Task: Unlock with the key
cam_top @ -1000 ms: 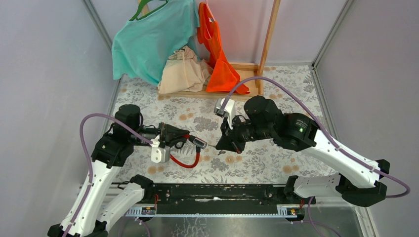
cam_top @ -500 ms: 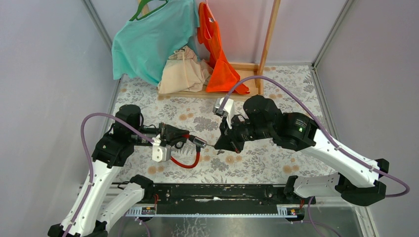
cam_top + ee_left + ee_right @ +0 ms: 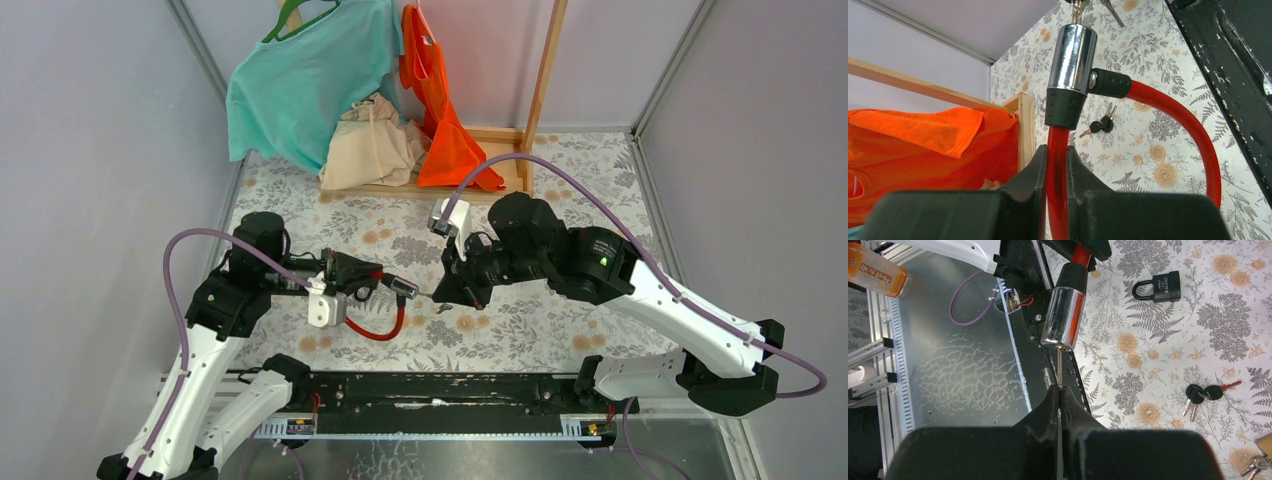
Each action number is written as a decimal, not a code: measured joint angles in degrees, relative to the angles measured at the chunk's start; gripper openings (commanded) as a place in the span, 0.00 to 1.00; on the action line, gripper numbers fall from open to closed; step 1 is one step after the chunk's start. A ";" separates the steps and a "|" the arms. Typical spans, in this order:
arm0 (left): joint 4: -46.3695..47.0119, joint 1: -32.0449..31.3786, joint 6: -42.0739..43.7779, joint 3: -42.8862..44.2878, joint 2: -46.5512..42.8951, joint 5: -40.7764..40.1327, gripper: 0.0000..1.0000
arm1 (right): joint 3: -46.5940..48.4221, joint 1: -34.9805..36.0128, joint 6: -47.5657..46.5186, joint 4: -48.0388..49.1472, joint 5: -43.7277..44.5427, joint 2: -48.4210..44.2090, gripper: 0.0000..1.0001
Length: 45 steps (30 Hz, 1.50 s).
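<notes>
floral table (image 3: pixel 600 170), key (image 3: pixel 1059 368) nearer lock (image 3: pixel 1063 315)

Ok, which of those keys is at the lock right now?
The key pinched in the right gripper, blade tip at the end of the chrome cylinder. The black-headed keys and the silver bunch lie loose, ungripped.

Left arm (image 3: pixel 188 385) and right arm (image 3: pixel 700 335): white shells on the lower links, black joint housings, black forearms. Left purple cable (image 3: pixel 168 275) loops off the left arm; right purple cable (image 3: pixel 560 165) arcs over the right arm. Small green light (image 3: pixel 603 262) on the right arm's black housing. Left camera block (image 3: pixel 322 310) white, right camera block (image 3: pixel 448 215) white. Fingers (image 3: pixel 1023 192) matte black, blocky, flat inner faces. Base rail (image 3: pixel 430 392) black, paint scuffed.
</notes>
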 measured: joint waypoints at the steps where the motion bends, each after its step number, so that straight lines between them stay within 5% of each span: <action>1: 0.00 0.00 0.00 0.00 -0.04 0.00 0.00 | 0.00 0.00 0.00 0.00 0.11 0.00 0.00; 45: 0.46 0.02 -0.94 0.00 -0.48 -2.43 0.00 | -0.26 0.66 0.48 2.16 4.35 1.29 0.00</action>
